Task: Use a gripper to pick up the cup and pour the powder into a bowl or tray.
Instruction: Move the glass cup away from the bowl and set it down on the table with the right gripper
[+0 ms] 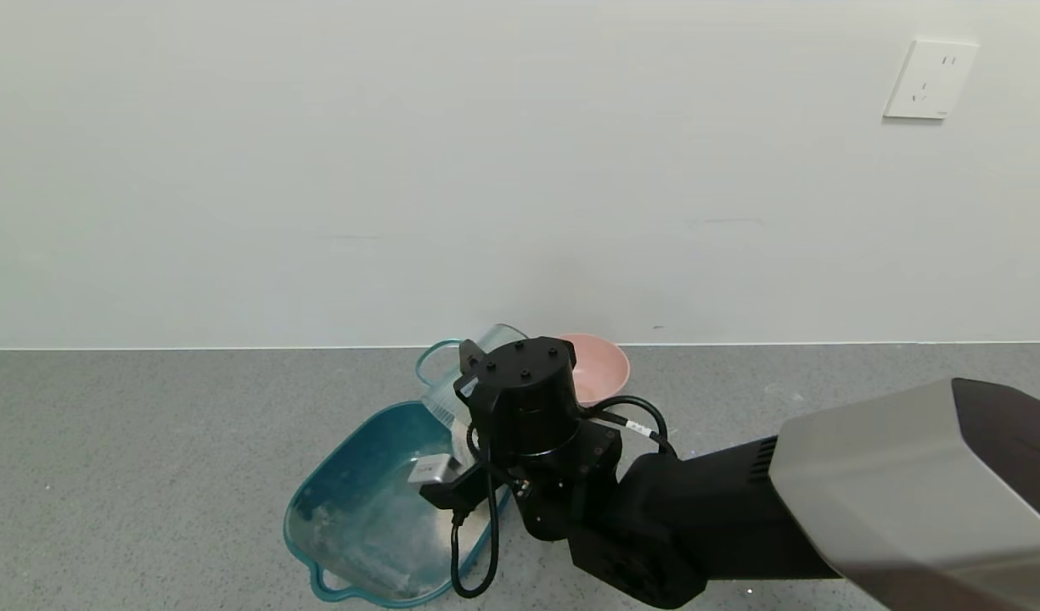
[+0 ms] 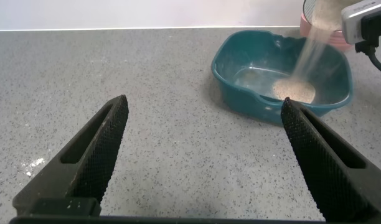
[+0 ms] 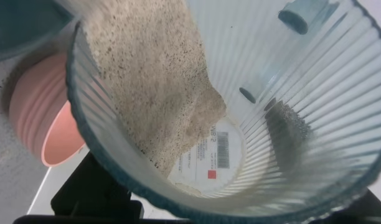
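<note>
My right gripper (image 1: 453, 424) is shut on the ribbed pale blue-green cup (image 1: 441, 406) and holds it tipped over the dark teal tray (image 1: 341, 467). In the right wrist view the cup (image 3: 284, 62) fills the frame, and beige powder (image 3: 153, 81) slides along its wall towards the rim. In the left wrist view a stream of powder (image 2: 310, 50) falls onto a small heap (image 2: 294, 91) inside the tray (image 2: 240, 93). My left gripper (image 2: 203, 155) is open and empty, well above the counter, short of the tray.
A round pink bowl (image 1: 603, 367) stands just behind the tray, next to the cup, and also shows in the right wrist view (image 3: 41, 118). The grey speckled counter (image 1: 146, 441) runs to a white wall with a socket (image 1: 929, 78).
</note>
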### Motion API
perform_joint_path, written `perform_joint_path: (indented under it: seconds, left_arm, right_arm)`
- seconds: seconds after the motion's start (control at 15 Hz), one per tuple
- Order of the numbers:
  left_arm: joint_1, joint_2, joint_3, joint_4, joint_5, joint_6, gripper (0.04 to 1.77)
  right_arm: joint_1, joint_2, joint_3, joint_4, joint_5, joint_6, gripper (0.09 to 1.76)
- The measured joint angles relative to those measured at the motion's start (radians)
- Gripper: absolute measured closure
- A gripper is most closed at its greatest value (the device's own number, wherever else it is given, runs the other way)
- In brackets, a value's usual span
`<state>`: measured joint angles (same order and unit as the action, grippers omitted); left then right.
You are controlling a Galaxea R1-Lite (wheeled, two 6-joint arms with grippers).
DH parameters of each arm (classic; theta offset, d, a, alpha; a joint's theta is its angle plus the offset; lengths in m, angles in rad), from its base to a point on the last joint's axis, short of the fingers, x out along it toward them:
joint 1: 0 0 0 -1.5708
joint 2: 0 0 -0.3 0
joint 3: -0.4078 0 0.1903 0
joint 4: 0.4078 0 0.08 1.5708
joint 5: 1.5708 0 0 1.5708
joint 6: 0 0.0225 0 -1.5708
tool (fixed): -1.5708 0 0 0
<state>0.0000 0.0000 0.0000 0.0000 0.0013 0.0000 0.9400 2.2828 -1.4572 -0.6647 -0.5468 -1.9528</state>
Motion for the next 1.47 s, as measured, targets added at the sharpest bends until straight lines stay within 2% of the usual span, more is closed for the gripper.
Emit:
perform_joint_path:
  seconds: [0.13,0.53,1.0,1.47]
  left_arm:
    - [0.0,0.0,0.0,0.0,0.0,0.0,0.05]
    - [0.0,0.0,0.0,0.0,0.0,0.0,0.05]
    - [0.0,0.0,0.0,0.0,0.0,0.0,0.05]
    - [0.0,0.0,0.0,0.0,0.0,0.0,0.05]
  right_arm:
    - [0.0,0.0,0.0,0.002,0.001,0.041,0.5]
    - [-0.001,0.006,0.006,0.018,0.005,0.284,0.5]
    - [-0.01,0.014,-0.002,0.013,0.013,0.651,0.5]
    - [-0.022,-0.01,0.0,0.016,0.123,1.013,0.5]
